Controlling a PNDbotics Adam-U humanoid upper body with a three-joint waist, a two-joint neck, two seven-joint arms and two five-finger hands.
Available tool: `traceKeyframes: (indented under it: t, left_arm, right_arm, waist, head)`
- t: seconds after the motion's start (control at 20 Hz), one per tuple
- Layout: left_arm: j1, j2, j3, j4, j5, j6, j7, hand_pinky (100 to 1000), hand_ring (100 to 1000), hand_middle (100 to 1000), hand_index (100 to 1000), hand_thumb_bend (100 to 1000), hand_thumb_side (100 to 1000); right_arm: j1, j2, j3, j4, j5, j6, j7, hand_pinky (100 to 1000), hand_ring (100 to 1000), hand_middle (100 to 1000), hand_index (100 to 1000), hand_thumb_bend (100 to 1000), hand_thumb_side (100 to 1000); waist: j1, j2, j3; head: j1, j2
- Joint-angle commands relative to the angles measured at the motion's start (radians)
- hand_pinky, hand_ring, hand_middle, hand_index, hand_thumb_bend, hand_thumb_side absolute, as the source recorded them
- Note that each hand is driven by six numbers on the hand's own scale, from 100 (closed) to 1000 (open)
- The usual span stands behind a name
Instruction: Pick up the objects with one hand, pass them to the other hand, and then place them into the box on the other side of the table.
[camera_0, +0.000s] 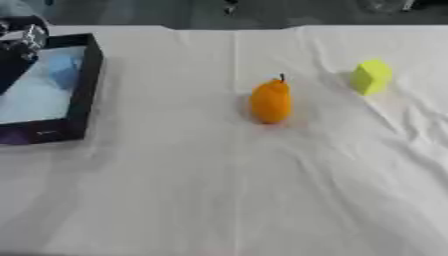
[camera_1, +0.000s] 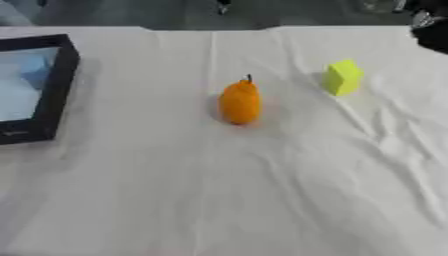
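I have 2 things left on the white cloth (camera_0: 219, 190): an orange pear (camera_0: 270, 101) lying near the middle with its dark stem pointing away from me, and a yellow block (camera_0: 371, 76) well apart from it, further to my right and a little deeper on the table. Neither is touched by anything. The box (camera_0: 86, 85), black-walled with a pale blue inside, sits at the far left edge, so anything I lift on the right has to cross over, which I judge is why the handover between hands is asked for.

My left hand (camera_0: 22, 42) hangs over the box's far-left corner at the top left of the left eye view, dark with silver parts; I cannot tell whether its fingers are spread or curled, and I see nothing in it. Of my right arm only a dark shape (camera_1: 429, 27) shows in the upper right corner of the right eye view, near the block's side of the table; whether that is the hand or the wrist I cannot say, nor how the fingers stand.

My guess is that I am between objects, with the right side due to reach next. The block is closer to that corner, so it looks the likelier pick. The pear may roll on the creased cloth if nudged
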Motion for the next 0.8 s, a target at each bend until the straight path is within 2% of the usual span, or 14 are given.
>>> traceKeyframes:
  t: [0.05, 0.2, 0.4, 0.65, 0.8]
  left_arm:
    - [-0.003, -0.031, 0.000, -0.016, 0.009, -0.067, -0.032, 1000, 814, 866, 786, 100, 745]
    - [-0.003, -0.088, -0.002, -0.016, -0.007, -0.099, -0.045, 1000, 847, 881, 787, 100, 757]
    - [0.002, -0.174, -0.010, -0.016, -0.016, -0.143, -0.073, 1000, 855, 894, 799, 100, 787]
    - [-0.004, -0.239, -0.023, -0.016, -0.029, -0.175, -0.104, 1000, 877, 909, 803, 100, 783]
    - [-0.006, -0.269, -0.030, -0.016, -0.038, -0.198, -0.119, 1000, 891, 927, 822, 100, 782]
  right_arm:
    - [-0.040, -0.077, 0.026, 0.076, -0.087, -0.001, 0.072, 885, 918, 890, 848, 209, 414]
    - [-0.056, -0.111, 0.045, 0.128, -0.115, -0.001, 0.156, 898, 930, 899, 860, 261, 395]
    - [-0.060, -0.151, 0.057, 0.170, -0.102, -0.001, 0.261, 911, 942, 909, 869, 319, 359]
    - [-0.067, -0.159, 0.047, 0.198, -0.055, -0.001, 0.330, 915, 945, 917, 873, 342, 313]
    - [-0.072, -0.153, 0.043, 0.216, -0.040, -0.001, 0.356, 920, 949, 921, 881, 357, 230]
  waist:
    - [-0.004, -0.023, 0.010]
    - [-0.010, -0.017, 0.030]
    - [-0.018, -0.008, 0.068]
    - [-0.026, 0.005, 0.112]
    - [-0.029, 0.012, 0.135]
  head:
    - [-0.020, -0.007]
    - [-0.037, -0.016]
    - [-0.062, -0.033]
    - [-0.103, -0.051]
    - [-0.125, -0.061]
